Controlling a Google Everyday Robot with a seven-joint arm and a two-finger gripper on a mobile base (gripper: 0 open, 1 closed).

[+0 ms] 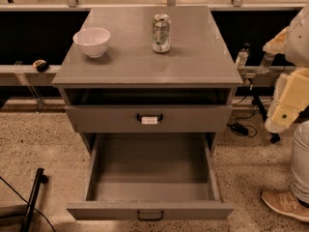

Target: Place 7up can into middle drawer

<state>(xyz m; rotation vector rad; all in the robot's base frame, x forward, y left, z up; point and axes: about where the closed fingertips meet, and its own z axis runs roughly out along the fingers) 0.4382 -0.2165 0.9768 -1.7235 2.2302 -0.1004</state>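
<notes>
The jaws are fully open; the gripper (276, 45) is showing at the right edge of the view, off the tabletop (145, 66) and well apart from the 7up can (161, 33). The can, a thin-walled silvery cylinder with green and white print, is standing upright toward the back of the smooth grey tabletop, with a glossy white bowl (91, 41) sitting beside it. The middle drawer (149, 210) is standing pulled out and empty — a deep, flat-walled grey box with a dark bar handle. By this evidence, approach, grasp, carry and release are all remaining.
</notes>
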